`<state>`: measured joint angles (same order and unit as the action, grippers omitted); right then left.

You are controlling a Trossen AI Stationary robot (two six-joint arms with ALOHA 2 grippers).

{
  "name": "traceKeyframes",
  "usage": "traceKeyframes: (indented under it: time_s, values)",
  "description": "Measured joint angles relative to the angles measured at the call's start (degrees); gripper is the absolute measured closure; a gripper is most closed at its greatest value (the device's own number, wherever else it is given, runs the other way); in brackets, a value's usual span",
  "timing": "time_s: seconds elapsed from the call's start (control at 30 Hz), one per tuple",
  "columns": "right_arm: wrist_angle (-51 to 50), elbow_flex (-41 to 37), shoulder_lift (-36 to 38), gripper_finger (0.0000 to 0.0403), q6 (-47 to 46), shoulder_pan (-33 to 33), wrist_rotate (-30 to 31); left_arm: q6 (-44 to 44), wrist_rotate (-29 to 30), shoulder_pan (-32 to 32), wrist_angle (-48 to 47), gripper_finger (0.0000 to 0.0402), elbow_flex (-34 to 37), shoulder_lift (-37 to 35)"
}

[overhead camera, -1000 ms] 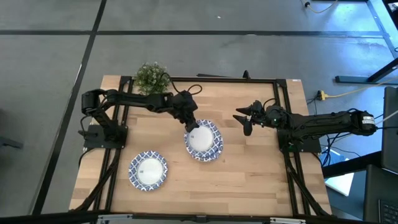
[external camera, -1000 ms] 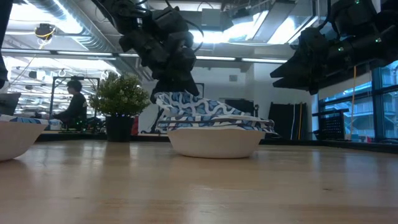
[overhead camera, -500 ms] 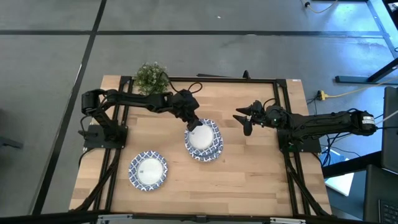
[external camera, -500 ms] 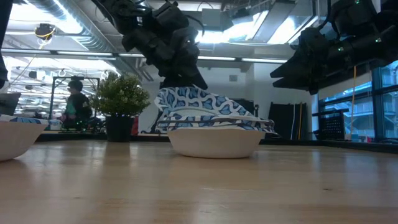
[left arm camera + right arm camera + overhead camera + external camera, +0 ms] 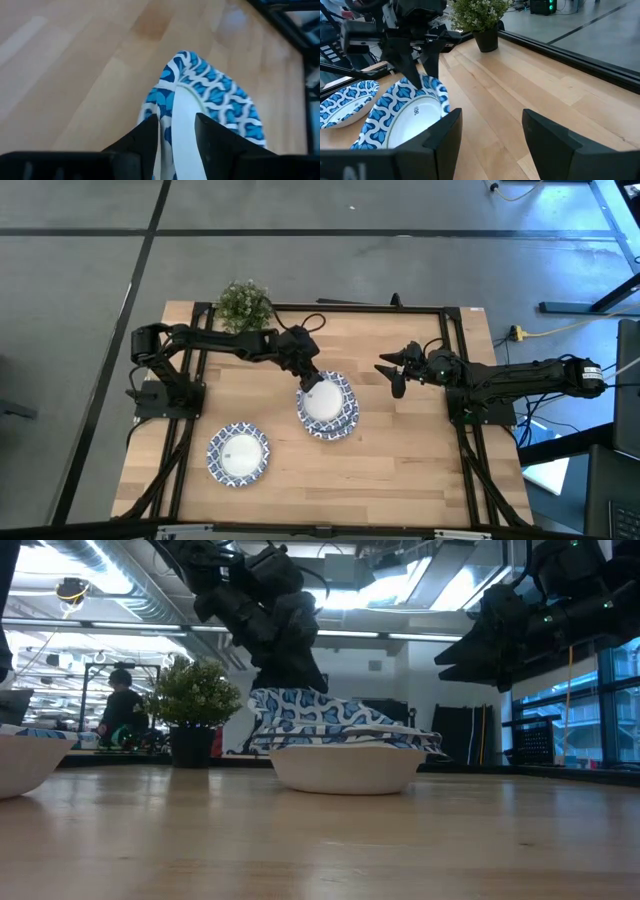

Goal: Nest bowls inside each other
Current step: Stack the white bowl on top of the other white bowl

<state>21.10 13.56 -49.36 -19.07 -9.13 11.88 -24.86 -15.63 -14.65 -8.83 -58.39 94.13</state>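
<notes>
Near the middle of the wooden table (image 5: 400, 470) sits a stack of bowls (image 5: 328, 406), and the left gripper (image 5: 309, 384) is down at its rim on the side facing the potted plant (image 5: 243, 302). Its two fingers (image 5: 145, 140) are part open around the patterned edge of the top bowl (image 5: 200, 115), one finger inside the rim and one outside. In the low view that top bowl (image 5: 330, 717) is tilted, its side by the gripper raised and its far side resting on the stack below (image 5: 345, 766). From the right wrist view the tilted bowl (image 5: 405, 122) shows its white inside and blue pattern, with the left gripper (image 5: 415, 65) standing over it. A separate bowl (image 5: 238, 453) lies flat on the table nearer the front edge on the left arm's side, well apart from the stack; in the low view only its edge (image 5: 22, 762) appears. The right gripper (image 5: 393, 372) hangs above the table beside the stack without touching it, its fingers (image 5: 547, 137) spread apart and holding nothing. A person (image 5: 120, 710) is visible in the room beyond the table.
</notes>
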Motion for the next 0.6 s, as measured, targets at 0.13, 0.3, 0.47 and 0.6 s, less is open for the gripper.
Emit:
traceKeyframes:
  time_s: [0.13, 0.3, 0.47, 0.6]
  values:
    - [0.0, 0.0, 0.0, 0.0194, 0.02, 0.0, 0.0, 0.11, 1.45, 0.21, -0.14, 0.0278, 0.02, 0.0]
    - [0.0, 0.0, 0.0, 0.0194, 0.02, -0.01, 0.0, 2.88, 2.29, 0.88, -2.02, 0.0278, 0.02, 0.39]
    - [0.01, 0.0, 0.0, 0.0194, 0.02, -0.01, 0.0, 2.9, 4.03, 1.92, -3.38, 0.0278, 0.04, 1.09]
    - [0.0, 0.0, 0.0, 0.0194, 0.02, -0.02, 0.0, 2.9, 4.36, 2.17, -3.59, 0.0278, -0.07, 2.38]
